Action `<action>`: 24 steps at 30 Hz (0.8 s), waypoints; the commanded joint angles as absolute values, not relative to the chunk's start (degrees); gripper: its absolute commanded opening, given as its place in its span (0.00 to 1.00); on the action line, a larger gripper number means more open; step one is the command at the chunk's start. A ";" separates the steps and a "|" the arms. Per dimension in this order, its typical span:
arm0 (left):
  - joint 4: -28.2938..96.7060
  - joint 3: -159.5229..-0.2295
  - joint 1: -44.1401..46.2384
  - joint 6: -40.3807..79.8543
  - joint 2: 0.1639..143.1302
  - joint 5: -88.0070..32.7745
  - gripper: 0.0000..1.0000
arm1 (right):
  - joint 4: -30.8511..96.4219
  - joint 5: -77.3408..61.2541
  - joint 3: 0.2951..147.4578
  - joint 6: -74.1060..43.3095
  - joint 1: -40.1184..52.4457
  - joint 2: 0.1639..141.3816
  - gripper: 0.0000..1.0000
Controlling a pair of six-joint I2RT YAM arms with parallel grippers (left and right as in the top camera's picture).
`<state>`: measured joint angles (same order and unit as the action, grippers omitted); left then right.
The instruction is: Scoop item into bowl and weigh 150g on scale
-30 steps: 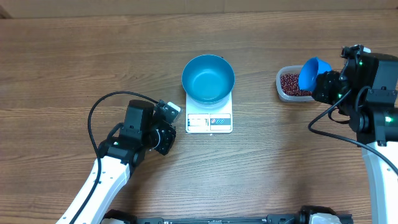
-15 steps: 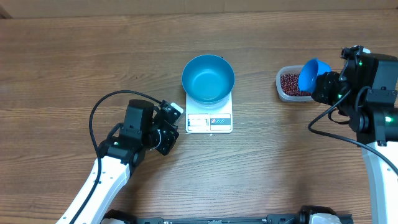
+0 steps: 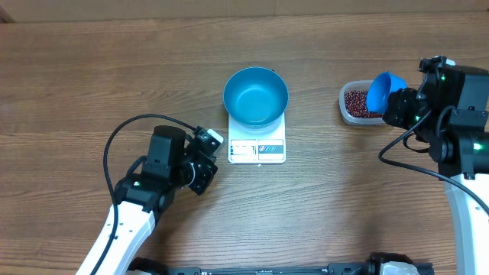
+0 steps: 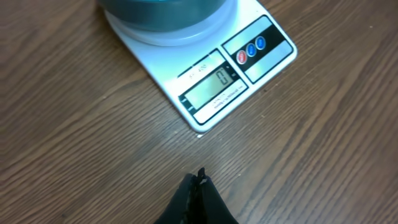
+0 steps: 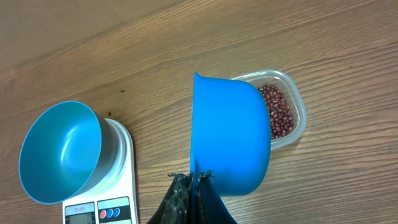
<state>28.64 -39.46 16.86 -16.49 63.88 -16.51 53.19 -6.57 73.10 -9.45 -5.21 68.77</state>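
Beans (image 5: 277,112) lie in the tub (image 5: 299,107) just beyond the right gripper (image 5: 194,177), clamped on the scoop (image 5: 230,143); left gripper (image 4: 198,180), pressed together, has eased slightly back from the scale (image 4: 214,87).

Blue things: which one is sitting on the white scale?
The big round bright blue bowl sits on the flat white scale. The smaller blue plastic scoop is gripped by the right gripper, near the clear tub of red beans.

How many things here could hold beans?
3. A blue bowl sits on the white scale. A clear tub with red beans is at the right. A blue scoop, gripped by the right tool, hangs over that tub. Nothing seems hidden.
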 commanded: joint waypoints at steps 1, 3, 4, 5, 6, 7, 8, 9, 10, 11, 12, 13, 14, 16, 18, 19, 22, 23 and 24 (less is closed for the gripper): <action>28.64 -39.16 16.69 -15.16 61.78 -14.46 0.04 | 52.99 -6.04 74.22 -9.98 -5.54 68.27 0.04; 28.67 -39.16 16.69 -14.92 60.99 -14.44 0.04 | 52.99 -6.04 74.22 -9.98 -5.54 68.27 0.04; 28.75 -39.16 16.69 -14.92 60.45 -14.44 0.04 | 52.99 -6.04 74.22 -9.96 -5.54 68.27 0.04; 28.77 -39.16 16.69 -14.92 59.66 -14.44 0.04 | 52.99 -6.04 74.22 -9.98 -5.54 68.27 0.04; 28.80 -39.16 16.69 -14.94 59.33 -14.41 0.04 | 52.95 -6.04 74.22 -9.98 -5.54 68.27 0.04; 28.91 -39.16 16.69 -14.98 59.09 -14.41 0.04 | 52.95 -6.04 74.22 -9.98 -5.54 68.27 0.04; 28.95 -39.16 16.67 -14.98 59.07 -14.39 0.05 | 52.95 -6.04 74.22 -9.96 -5.54 68.27 0.04; 28.95 -39.16 16.69 -14.98 59.09 -14.39 0.07 | 52.95 -6.04 74.22 -9.98 -5.54 68.27 0.04; 28.95 -39.16 16.69 -14.98 59.13 -14.39 0.14 | 52.95 -6.04 74.22 -9.96 -5.54 68.27 0.04; 28.95 -39.16 16.67 -14.98 59.16 -14.39 0.21 | 52.95 -6.04 74.22 -9.96 -5.54 68.27 0.04; 28.93 -39.16 16.69 -14.96 59.16 -14.41 0.26 | 52.95 -6.04 74.22 -9.96 -5.54 68.27 0.04; 28.91 -39.16 16.67 -14.96 59.16 -14.41 0.30 | 52.95 -6.04 74.22 -9.96 -5.54 68.25 0.04; 28.93 -39.16 16.69 -14.96 59.18 -14.41 0.35 | 52.93 -6.04 74.22 -9.96 -5.54 68.27 0.04; 28.97 -39.16 16.69 -14.96 59.18 -14.41 0.50 | 52.82 -6.07 74.22 -9.96 -5.54 68.27 0.04; 29.12 -39.16 16.69 -14.98 59.18 -14.41 0.89 | 52.75 -6.07 74.22 -9.96 -5.54 68.27 0.04; 29.12 -39.16 16.69 -14.98 59.18 -14.39 1.00 | 52.77 -6.07 74.22 -9.98 -5.54 68.27 0.04; 29.12 -39.16 16.69 -14.98 59.18 -14.41 1.00 | 52.77 -6.07 74.22 -9.98 -5.54 68.27 0.04; 29.12 -39.16 16.69 -14.98 59.18 -14.41 1.00 | 52.77 -6.07 74.22 -9.98 -5.54 68.27 0.04; 29.12 -39.16 16.69 -14.98 59.18 -14.41 0.99 | 52.77 -6.07 74.22 -9.98 -5.54 68.27 0.04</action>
